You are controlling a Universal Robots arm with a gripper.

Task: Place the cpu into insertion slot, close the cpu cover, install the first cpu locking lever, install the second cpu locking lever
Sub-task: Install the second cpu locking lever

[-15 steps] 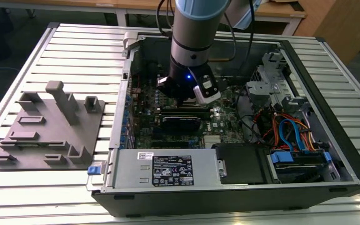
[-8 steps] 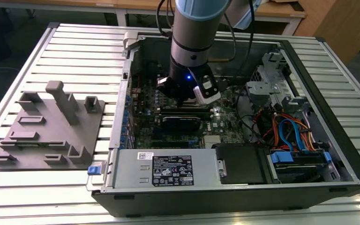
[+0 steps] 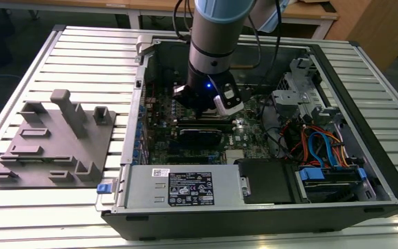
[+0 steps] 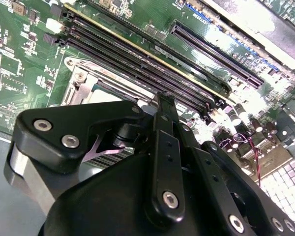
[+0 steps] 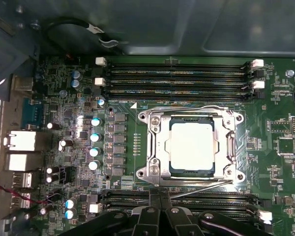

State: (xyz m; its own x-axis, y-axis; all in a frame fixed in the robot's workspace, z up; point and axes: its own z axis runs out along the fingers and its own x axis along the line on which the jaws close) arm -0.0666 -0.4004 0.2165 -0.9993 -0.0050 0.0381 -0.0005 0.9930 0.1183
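Observation:
In the first wrist view the cpu (image 5: pixel 191 147), a square chip with a dull silver top, lies flat in the insertion slot on the green motherboard. The cpu cover (image 5: pixel 155 147), a silvery metal frame, lies down around it with the chip showing through its cut-out. A thin metal locking lever (image 5: pixel 201 188) runs slanted along the socket edge nearest my gripper (image 5: pixel 160 195). The black fingers are shut together with their tips at that lever's end, holding nothing I can see. In the second wrist view the gripper (image 4: pixel 165 98) hangs just beside the socket (image 4: pixel 86 81). The exterior view shows the gripper (image 3: pixel 202 110) low inside the open computer case.
Rows of memory slots (image 5: pixel 177 78) flank the socket on both sides. A power supply (image 3: pixel 185 188) and drive bays with orange and blue cables (image 3: pixel 316 148) crowd the case. A grey fixture plate (image 3: pixel 54 140) with upright pegs sits on the slatted table at the exterior view's left.

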